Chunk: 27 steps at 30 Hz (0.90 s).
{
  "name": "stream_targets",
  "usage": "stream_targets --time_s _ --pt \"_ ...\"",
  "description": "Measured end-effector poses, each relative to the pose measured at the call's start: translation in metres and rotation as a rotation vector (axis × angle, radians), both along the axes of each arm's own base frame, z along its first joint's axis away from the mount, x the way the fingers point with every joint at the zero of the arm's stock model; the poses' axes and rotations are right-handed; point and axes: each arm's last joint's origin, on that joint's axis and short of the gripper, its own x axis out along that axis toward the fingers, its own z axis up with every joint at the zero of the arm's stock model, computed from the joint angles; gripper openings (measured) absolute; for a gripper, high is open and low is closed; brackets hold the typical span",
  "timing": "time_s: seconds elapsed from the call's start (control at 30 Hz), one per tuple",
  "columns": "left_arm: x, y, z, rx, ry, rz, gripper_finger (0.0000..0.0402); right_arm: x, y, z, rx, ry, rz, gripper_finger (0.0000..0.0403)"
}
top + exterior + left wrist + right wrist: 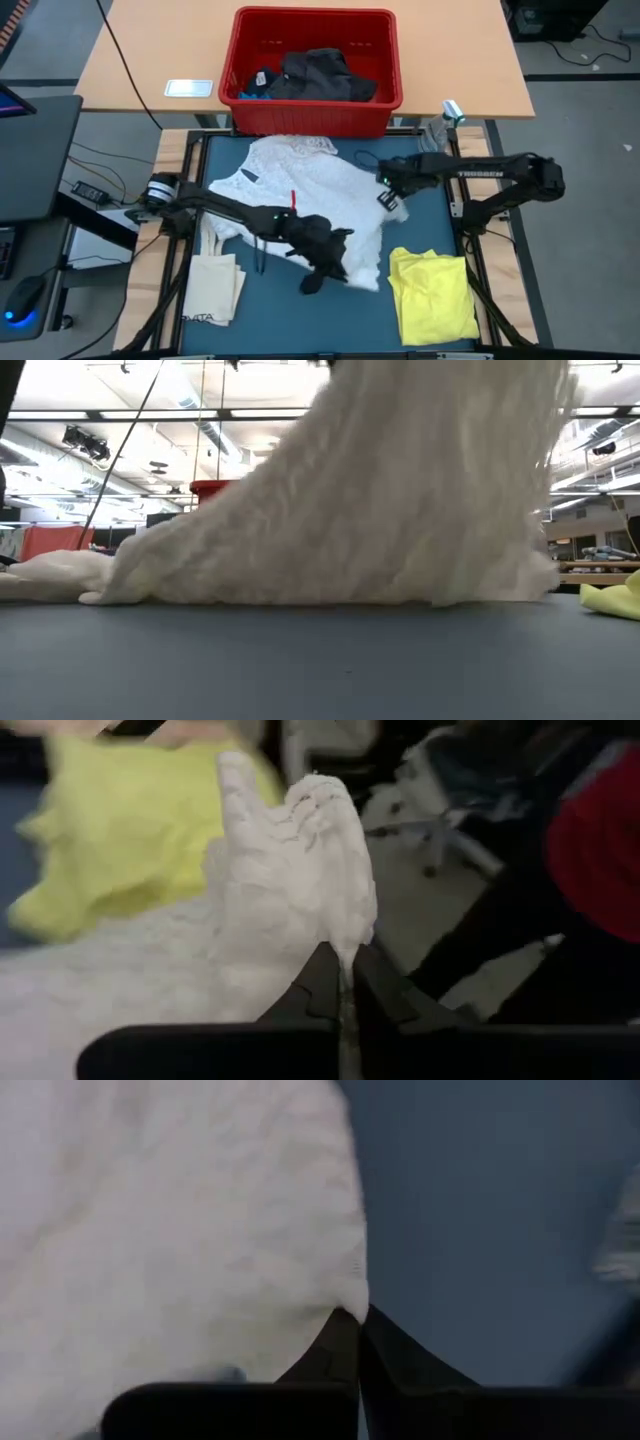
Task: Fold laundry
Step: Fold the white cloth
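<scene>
Now mid-fold: white garment spread across mat centre. Left gripper pinching near hem, right gripper pinching right edge. Long axis toward red bin. Yellow garment apart, near-right.

Two dark arms; white TROSSEN lettering on right arm; small green lights near wrists.

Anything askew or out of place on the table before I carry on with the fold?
Nothing damaged or spilled. The white garment lies rumpled, not flat, with both grippers pinching its edge: left gripper, right gripper. The cream tote lies on the mat near its left edge; the yellow garment is loosely bunched.
</scene>
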Motion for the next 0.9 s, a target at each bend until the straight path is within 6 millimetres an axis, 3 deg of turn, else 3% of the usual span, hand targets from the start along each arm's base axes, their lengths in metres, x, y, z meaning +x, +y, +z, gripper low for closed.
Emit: stream_targets --time_s 0.1,0.27,0.57,0.7,0.9 --pt "-0.003 -0.01 0.0 0.001 0.006 -0.029 0.0014 -0.004 -0.016 0.003 0.009 0.069 -0.005 0.0005" --pt "-0.002 -0.017 -0.024 0.018 0.147 0.041 0.0029 -0.01 -0.025 0.0 0.14 0.086 -0.043 0.004" --pt "-0.001 -0.015 -0.022 -0.079 0.201 0.13 0.0088 -0.009 -0.005 0.008 0.329 -0.016 0.001 0.0124" --pt "-0.003 -0.016 -0.016 -0.13 0.214 0.105 0.0111 -0.005 0.004 0.01 0.321 -0.056 0.005 0.0131" --pt "-0.004 -0.009 -0.021 -0.121 0.269 0.135 0.0125 0.024 0.02 -0.003 0.265 -0.18 0.092 0.0127"
